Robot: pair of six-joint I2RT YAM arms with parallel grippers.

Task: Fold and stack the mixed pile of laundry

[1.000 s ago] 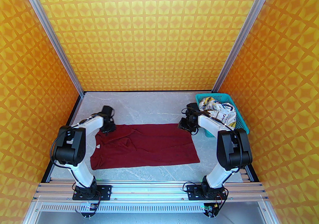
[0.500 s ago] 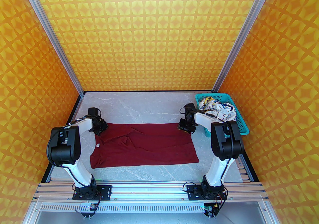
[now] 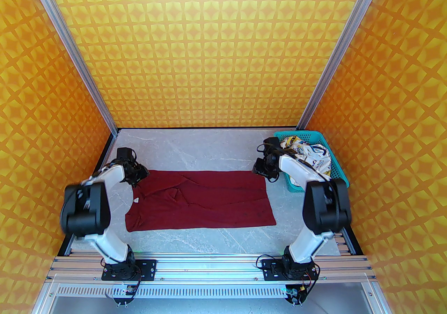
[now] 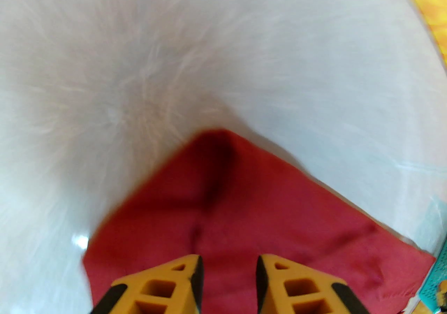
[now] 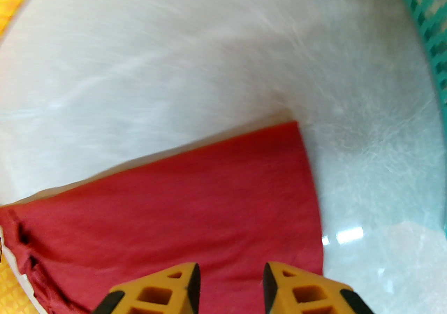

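Observation:
The dark red T-shirt [image 3: 209, 201] lies spread flat across the middle of the table, with its collar and white tag towards the left. My left gripper [image 3: 141, 174] hovers at its far left corner. In the left wrist view the gripper [image 4: 228, 263] stands open, and the red cloth [image 4: 227, 201] lies flat under and ahead of the fingers. My right gripper [image 3: 260, 167] is over the far right corner. It [image 5: 230, 270] is also open above the flat cloth [image 5: 192, 201]. The white printed garment [image 3: 312, 159] sits crumpled in the basket.
The teal perforated basket [image 3: 340, 169] stands at the back right, close beside my right arm, and its wall [image 5: 429, 26] shows in the right wrist view. The grey marble table [image 3: 209, 152] runs bare behind the shirt. Patterned walls close in three sides.
Both grippers moved away from the arm bases, the left one also leftward. The shirt's far edge was drawn back and straightened, and the whole shirt shifted slightly away and left.

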